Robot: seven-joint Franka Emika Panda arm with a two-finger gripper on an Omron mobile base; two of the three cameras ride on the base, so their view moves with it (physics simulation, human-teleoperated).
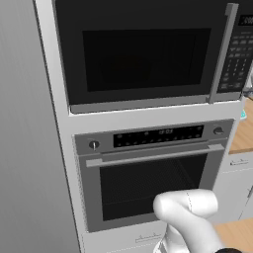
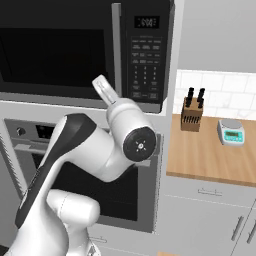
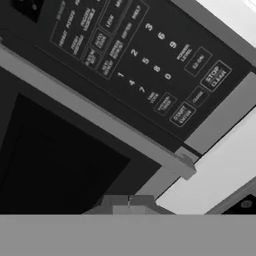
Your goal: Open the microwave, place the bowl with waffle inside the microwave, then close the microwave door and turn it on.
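- The microwave was a large black box set in a pale cabinet, above the grey oven.
- Its door, glossy black with a dark rectangular window, was shut.
- A long grey bar handle stood beside the keypad.
- The fingers were pressed together, empty, near the handle's lower end.

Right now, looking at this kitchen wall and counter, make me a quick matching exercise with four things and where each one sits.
Things:
1. microwave
2. oven
3. knife block
4. kitchen scale

Places:
A. on the wooden counter, near the tiled wall, closest to the microwave
B. top of the built-in stack
C. on the wooden counter, farther from the microwave
D. directly under the microwave

Pairs: 1-B, 2-D, 3-A, 4-C
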